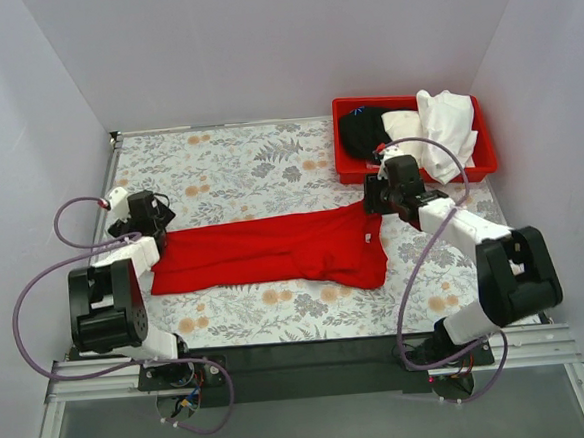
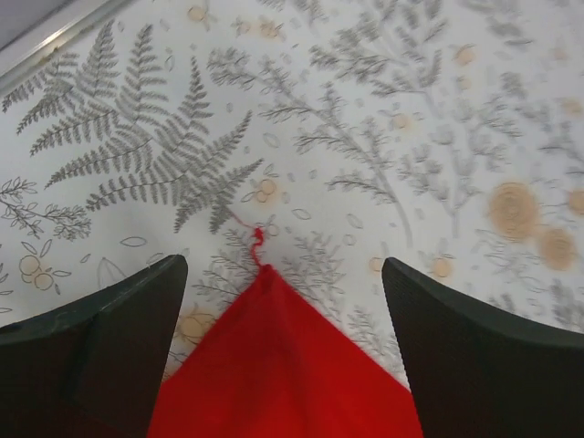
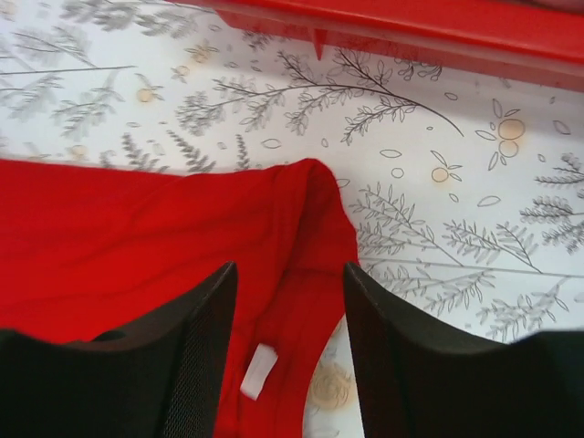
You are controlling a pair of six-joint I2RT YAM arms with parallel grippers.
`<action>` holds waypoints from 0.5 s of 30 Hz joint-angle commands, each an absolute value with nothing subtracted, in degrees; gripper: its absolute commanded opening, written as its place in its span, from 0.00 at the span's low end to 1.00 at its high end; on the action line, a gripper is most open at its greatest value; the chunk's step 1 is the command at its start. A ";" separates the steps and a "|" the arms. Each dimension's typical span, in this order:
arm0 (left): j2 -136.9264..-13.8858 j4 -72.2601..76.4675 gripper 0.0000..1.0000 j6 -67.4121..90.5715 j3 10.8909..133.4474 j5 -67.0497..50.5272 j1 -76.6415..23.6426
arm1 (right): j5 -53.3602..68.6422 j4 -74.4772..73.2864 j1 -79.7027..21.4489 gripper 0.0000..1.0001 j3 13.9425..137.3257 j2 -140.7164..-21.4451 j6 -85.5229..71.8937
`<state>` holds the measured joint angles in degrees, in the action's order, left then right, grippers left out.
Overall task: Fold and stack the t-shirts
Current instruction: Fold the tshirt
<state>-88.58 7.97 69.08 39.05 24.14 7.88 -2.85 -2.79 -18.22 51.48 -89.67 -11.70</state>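
Jaws apart over red t-shirt (image 1: 274, 248); loose thread (image 2: 257, 245), left wrist view only

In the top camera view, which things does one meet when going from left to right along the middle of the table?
left gripper → red t-shirt → right gripper
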 commanded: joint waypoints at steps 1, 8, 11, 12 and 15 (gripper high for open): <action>-81.83 9.06 0.82 66.90 39.72 29.25 2.83 | -2.29 -1.32 -19.86 0.47 47.82 -80.17 -11.51; -79.37 6.51 0.83 67.06 41.66 31.46 -15.97 | -2.90 -3.95 -28.28 0.48 41.14 -73.39 -14.15; -78.84 5.10 0.81 69.25 42.54 27.08 -22.31 | -3.25 -3.60 -31.45 0.46 39.91 -74.61 -15.29; -78.84 4.75 0.81 70.30 42.54 25.85 -24.93 | -3.43 -3.52 -31.99 0.45 39.90 -76.19 -15.47; -78.75 4.04 0.79 71.71 42.01 23.38 -30.91 | -4.13 -3.34 -33.75 0.43 39.99 -79.00 -15.82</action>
